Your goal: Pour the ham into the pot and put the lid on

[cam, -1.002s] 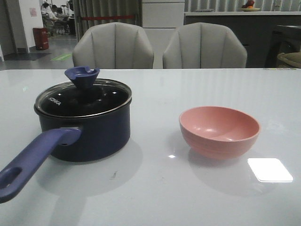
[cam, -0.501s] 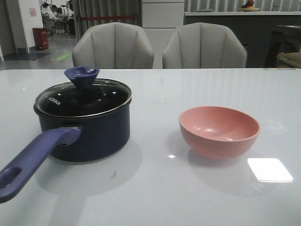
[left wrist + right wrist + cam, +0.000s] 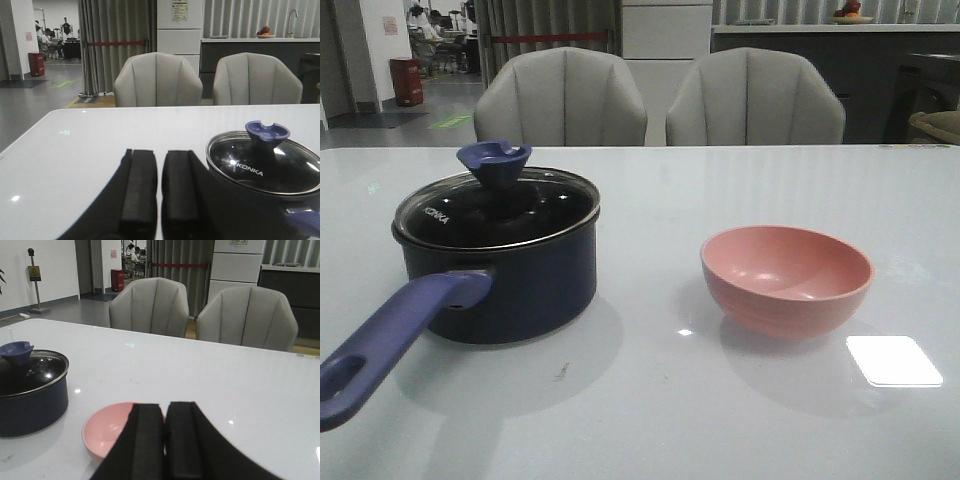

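The dark navy pot (image 3: 535, 285) stands on the left of the table, its long purple-blue handle (image 3: 390, 345) pointing toward the front left. The glass lid (image 3: 470, 212) with its blue knob (image 3: 494, 160) and "KONKA" lettering sits on the pot. The pink bowl (image 3: 785, 280) stands to the right. No ham shows in it or elsewhere. Neither gripper appears in the front view. My left gripper (image 3: 160, 152) is shut and empty, beside the lid (image 3: 280, 172). My right gripper (image 3: 165, 405) is shut and empty, on the near side of the bowl (image 3: 107, 430); the pot (image 3: 30, 407) is farther off.
The white glossy table (image 3: 650, 420) has a bright light reflection at the front right. Two grey chairs (image 3: 560, 100) stand behind its far edge. A small dark speck lies on the table in front of the pot.
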{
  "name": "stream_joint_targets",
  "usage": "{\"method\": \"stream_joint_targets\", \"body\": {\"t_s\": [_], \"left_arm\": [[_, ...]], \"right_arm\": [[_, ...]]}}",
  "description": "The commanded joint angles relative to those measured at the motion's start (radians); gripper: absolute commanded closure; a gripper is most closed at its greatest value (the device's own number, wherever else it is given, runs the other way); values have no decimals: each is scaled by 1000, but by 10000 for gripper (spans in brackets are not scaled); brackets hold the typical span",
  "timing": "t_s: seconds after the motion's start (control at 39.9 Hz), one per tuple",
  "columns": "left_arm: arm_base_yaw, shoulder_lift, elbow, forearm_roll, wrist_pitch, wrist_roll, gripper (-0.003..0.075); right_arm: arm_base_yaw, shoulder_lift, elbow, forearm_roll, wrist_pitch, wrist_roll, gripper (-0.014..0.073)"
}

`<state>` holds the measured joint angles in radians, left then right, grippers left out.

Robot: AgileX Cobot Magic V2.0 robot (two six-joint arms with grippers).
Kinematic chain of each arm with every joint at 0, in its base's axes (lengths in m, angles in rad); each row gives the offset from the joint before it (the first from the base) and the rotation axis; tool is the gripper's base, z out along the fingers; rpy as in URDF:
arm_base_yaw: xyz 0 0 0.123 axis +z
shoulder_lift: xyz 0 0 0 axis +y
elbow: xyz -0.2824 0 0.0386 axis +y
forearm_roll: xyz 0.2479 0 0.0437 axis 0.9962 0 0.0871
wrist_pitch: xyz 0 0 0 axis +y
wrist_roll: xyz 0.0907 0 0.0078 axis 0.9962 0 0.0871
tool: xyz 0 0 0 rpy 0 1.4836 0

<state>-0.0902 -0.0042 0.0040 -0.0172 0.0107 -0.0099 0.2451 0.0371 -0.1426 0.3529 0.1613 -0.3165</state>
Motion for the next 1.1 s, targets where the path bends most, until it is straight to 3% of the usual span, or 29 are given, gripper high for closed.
{"method": "stream_joint_targets", "body": {"t_s": [0.0, 0.4, 0.53, 0.8, 1.08], "left_arm": [[3, -19, 22, -8, -83, -11, 590], [3, -19, 22, -8, -83, -11, 590], [3, -19, 22, -8, -83, -11, 590], [3, -19, 22, -8, -83, -11, 590], [3, -19, 22, -8, -83, -11, 590]], "right_arm": [[1, 10, -26, 12, -84, -8, 445], [1, 10, -26, 10, -84, -12, 445], [1, 10, -5, -53, -84, -16, 445], [-154, 8, 43, -368, -104, 288, 445], [-192, -2, 159, -387, -248, 316, 445]]}}
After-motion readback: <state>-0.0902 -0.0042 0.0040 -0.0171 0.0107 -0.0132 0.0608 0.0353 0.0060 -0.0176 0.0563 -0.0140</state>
